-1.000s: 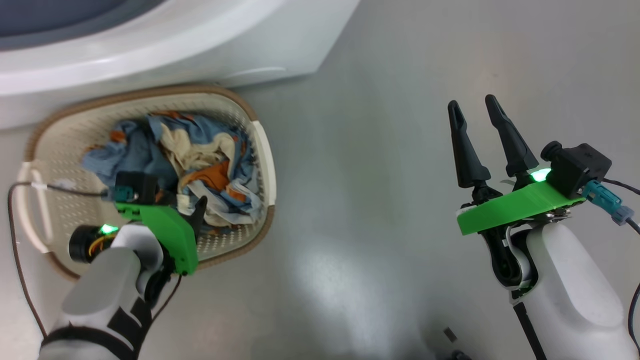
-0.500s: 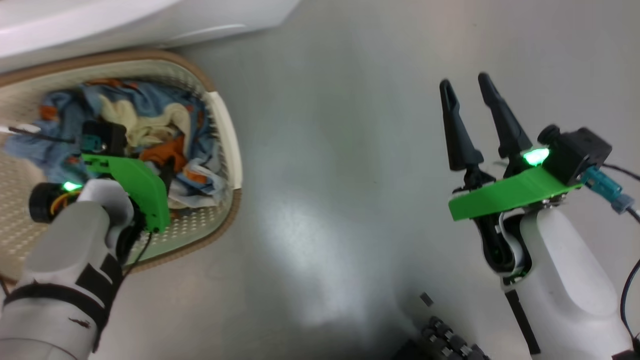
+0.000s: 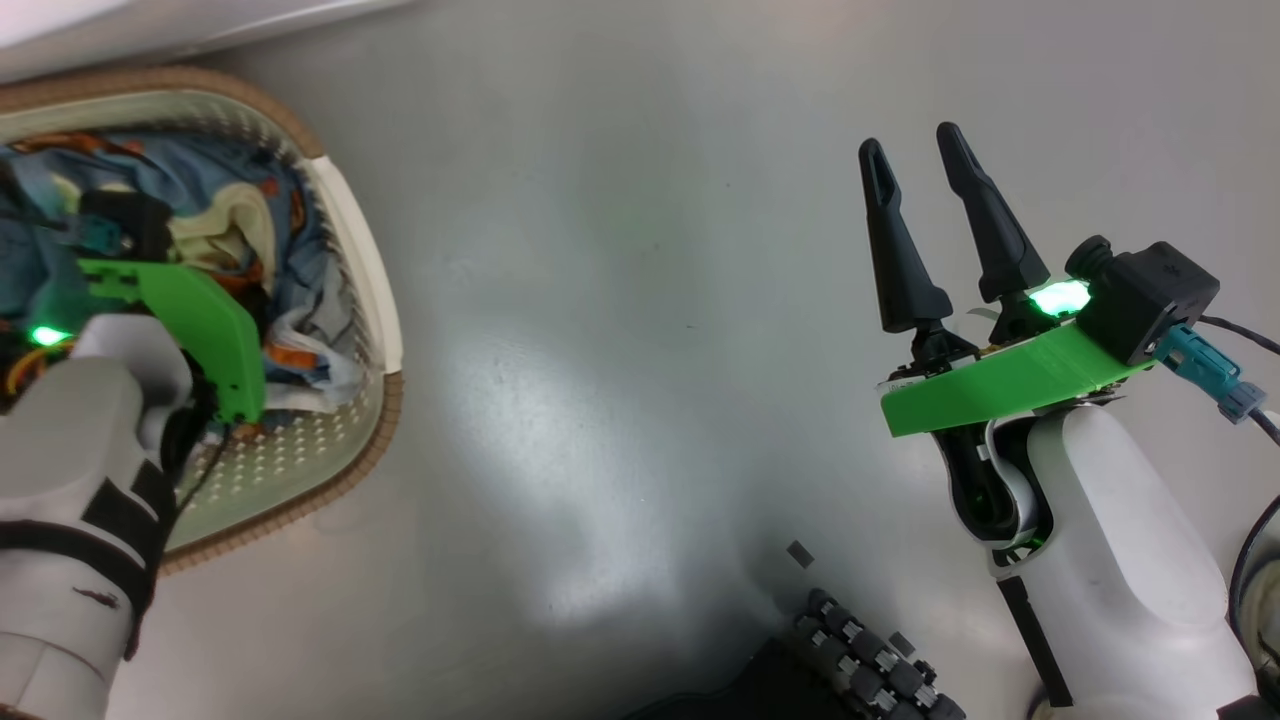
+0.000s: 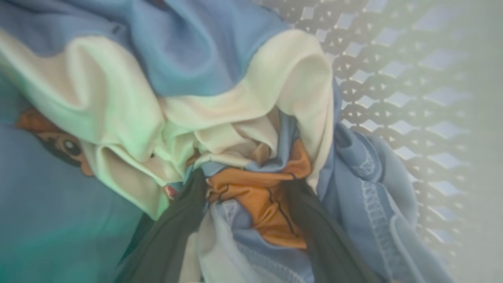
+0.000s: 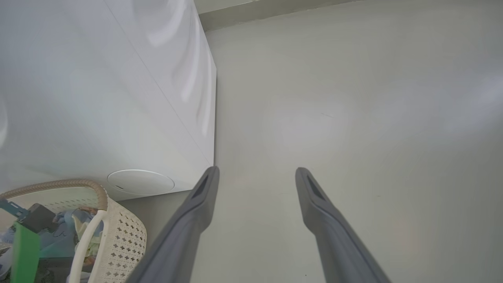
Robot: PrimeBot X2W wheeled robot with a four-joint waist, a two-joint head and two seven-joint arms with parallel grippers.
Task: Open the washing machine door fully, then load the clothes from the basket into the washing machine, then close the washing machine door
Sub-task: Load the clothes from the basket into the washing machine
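Observation:
The cream basket [image 3: 372,290] with its brown rim sits on the floor at the far left of the head view, and the blue, cream and orange clothes [image 3: 262,225] lie heaped inside it. My left arm reaches down into it under its green mount [image 3: 190,320]. In the left wrist view my left gripper [image 4: 247,204] is open, its dark fingers [image 4: 173,232] pushed into the clothes [image 4: 220,118] on either side of an orange fold [image 4: 259,196]. My right gripper [image 3: 912,160] hangs open and empty over bare floor. The washing machine [image 5: 98,98] stands behind the basket [image 5: 122,236]; its door is out of view.
The robot's dark wheeled base [image 3: 860,660] shows at the bottom edge, with a small dark scrap [image 3: 800,553] on the grey floor before it. A round white cap [image 5: 140,182] sits low on the machine's front. Open floor lies between the basket and my right gripper [image 5: 256,173].
The head camera has swung, so basket and machine slid left and up in its view. My left gripper has sunk deeper into the clothes. Both grippers stay open.

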